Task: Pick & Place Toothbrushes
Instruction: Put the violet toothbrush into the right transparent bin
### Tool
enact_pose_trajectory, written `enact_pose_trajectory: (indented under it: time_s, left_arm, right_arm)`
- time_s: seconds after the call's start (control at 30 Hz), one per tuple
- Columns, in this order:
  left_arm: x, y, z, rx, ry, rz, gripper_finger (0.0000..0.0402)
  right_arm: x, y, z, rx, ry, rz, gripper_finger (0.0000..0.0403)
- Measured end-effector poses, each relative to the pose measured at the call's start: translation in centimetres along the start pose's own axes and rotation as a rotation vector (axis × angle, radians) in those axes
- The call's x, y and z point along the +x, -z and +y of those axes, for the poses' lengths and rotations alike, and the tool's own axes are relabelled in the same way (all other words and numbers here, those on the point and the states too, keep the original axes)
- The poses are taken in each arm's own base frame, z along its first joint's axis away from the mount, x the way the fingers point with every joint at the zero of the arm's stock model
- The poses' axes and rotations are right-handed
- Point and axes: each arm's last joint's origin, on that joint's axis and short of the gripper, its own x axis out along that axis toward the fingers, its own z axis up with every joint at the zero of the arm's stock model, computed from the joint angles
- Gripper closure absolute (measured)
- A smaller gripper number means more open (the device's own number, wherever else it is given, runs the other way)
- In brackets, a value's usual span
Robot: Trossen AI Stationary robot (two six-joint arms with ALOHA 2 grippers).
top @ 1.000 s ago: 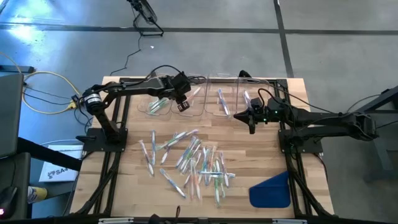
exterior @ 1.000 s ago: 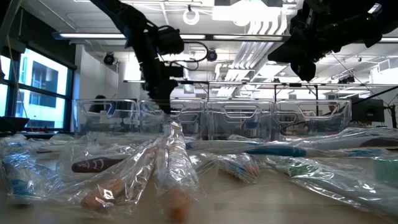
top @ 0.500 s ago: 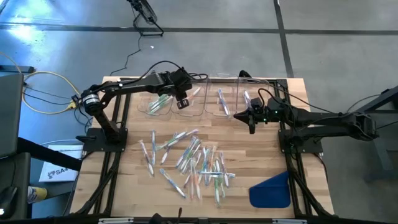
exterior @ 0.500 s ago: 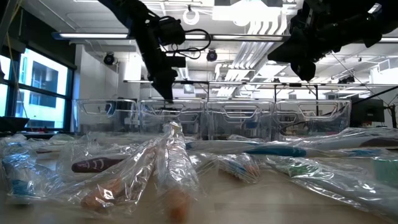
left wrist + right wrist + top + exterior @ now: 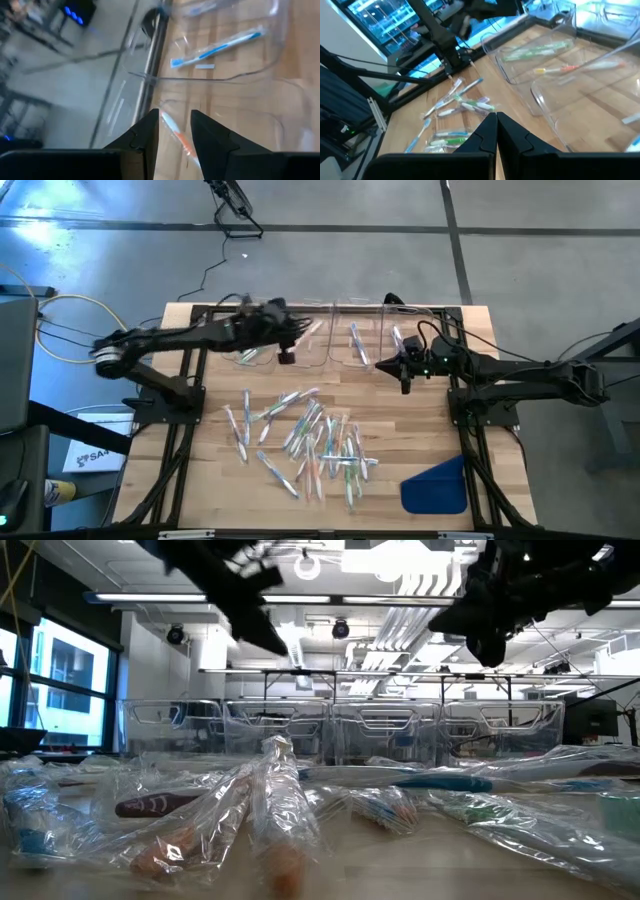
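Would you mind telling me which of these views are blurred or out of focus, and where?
High view: left arm motion-smeared, right arm crisp. Low view: nearest wrapped toothbrushes out of focus, upper-left arm streaked. Left wrist view: background smeared. Right wrist view: fairly sharp.

High view: looks straight down from well above, taking in the whole table [image 5: 200,470], both arms and floor around it.
Low view: sits at table-top height at the near edge, facing level across to the far side; the wrapped toothbrushes [image 5: 270,810] lie close to the lens, the clear bins [image 5: 340,730] stand far, the room behind.
Left wrist view: close, looking down past its own fingers [image 5: 145,135] into a clear bin near the table's far-left edge.
Right wrist view: looks past its own fingers [image 5: 485,135] leftward across the table.
Shared: the toothbrush pile shows in the high, low and right wrist views; the bins show in all four.
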Motion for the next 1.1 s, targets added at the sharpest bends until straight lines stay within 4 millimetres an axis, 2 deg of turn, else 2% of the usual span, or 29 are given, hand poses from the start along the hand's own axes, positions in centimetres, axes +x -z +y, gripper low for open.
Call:
enact_pose_trajectory:
  time_s: [0.27,0.47,0.7,0.87,1.1]
  left_arm:
    - [-8.3,2.3,-2.1,0.026,-0.023,-0.306,0.0294]
    - [-13.0,4.6,-3.6,0.055,0.021,-0.525,0.0294]
    - [-16.5,5.9,-4.3,0.132,0.114,-0.739,0.0294]
    - [-18.3,6.6,-4.2,0.197,0.128,-0.817,0.0294]
    - [-19.1,7.2,-4.0,0.19,0.13,-0.831,0.0294]
  right_arm:
    - [0.0,-0.6,0.3,-0.035,-0.032,-0.066,0.0401]
    - [0.0,-0.7,0.4,-0.066,-0.036,-0.072,0.0401]
    - [0.0,-0.8,0.4,-0.068,-0.041,-0.08,0.0401]
    - [-0.1,-0.9,0.5,-0.07,-0.049,-0.096,0.0401]
    - [-0.1,-1.0,0.6,-0.069,-0.068,-0.105,0.0401]
